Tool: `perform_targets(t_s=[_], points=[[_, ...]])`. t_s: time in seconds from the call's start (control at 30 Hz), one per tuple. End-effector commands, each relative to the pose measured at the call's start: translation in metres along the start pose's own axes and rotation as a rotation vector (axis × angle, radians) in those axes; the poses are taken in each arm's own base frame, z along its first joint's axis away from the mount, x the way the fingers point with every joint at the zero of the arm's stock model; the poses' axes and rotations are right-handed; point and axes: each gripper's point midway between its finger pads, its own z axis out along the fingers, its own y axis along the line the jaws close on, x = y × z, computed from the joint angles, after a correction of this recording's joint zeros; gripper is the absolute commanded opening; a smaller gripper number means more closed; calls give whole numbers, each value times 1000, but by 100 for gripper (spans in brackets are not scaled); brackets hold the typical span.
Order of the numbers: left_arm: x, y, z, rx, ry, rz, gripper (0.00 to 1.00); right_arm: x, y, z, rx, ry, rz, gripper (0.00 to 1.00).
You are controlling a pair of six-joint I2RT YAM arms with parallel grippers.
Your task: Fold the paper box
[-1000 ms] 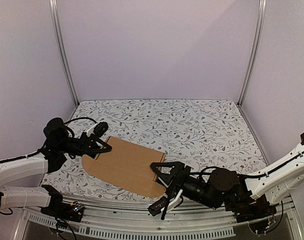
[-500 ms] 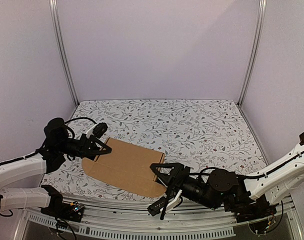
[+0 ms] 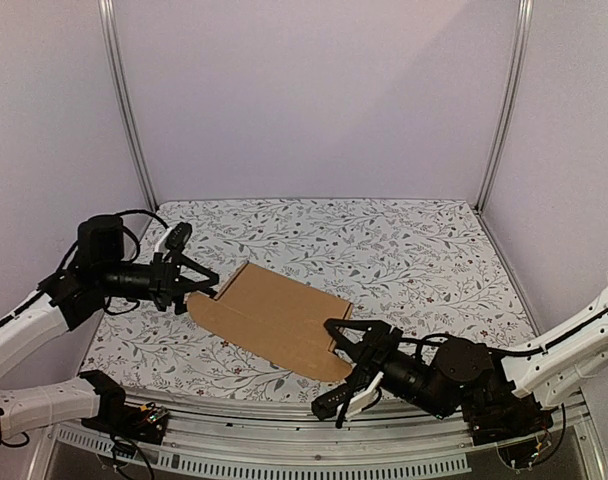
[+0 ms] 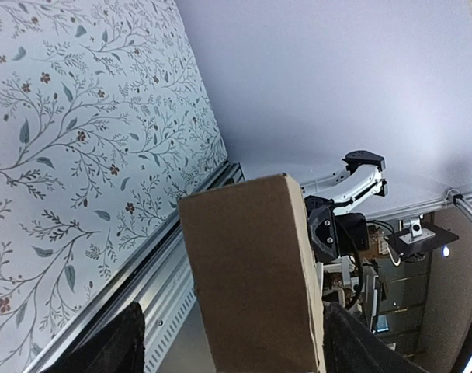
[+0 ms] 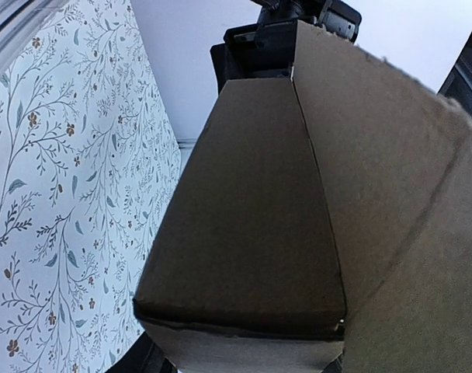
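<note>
Cardboard box [image 3: 274,318], plain brown, sat between grippers. We saw left gripper [image 3: 199,292] spread wide around left edge, seemingly loose; right gripper [image 3: 331,365] at near corner, grip unclear to us.

**Box in the Middle, a Gripper at Each End**

The paper box [image 3: 274,318] sits in the lower middle of the top view, over the desk [image 3: 414,260]. The left gripper [image 3: 199,292] is at the box's left end. The right gripper [image 3: 330,368] is at its lower right corner. The rest of the desk lies behind them.
</note>
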Motion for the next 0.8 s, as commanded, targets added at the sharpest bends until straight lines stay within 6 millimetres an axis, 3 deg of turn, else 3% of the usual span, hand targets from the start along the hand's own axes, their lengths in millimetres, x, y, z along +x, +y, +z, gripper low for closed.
perform_targets(t_s=[0.0, 0.17, 0.43, 0.57, 0.77], points=[[-14, 6, -19, -180, -95, 99, 77, 20, 6, -12, -26, 73, 115, 50], [-30, -8, -37, -284, -179, 214, 77, 28, 23, -18, -96, 101, 214, 50], [-40, -25, -39, -268, -201, 303, 77, 46, 43, -14, -262, 101, 482, 50], [-38, -23, -37, -264, -193, 324, 76, 57, 47, -8, -360, 106, 702, 50], [-32, -9, -35, -380, -168, 379, 76, 63, 50, -18, -479, 49, 1038, 48]])
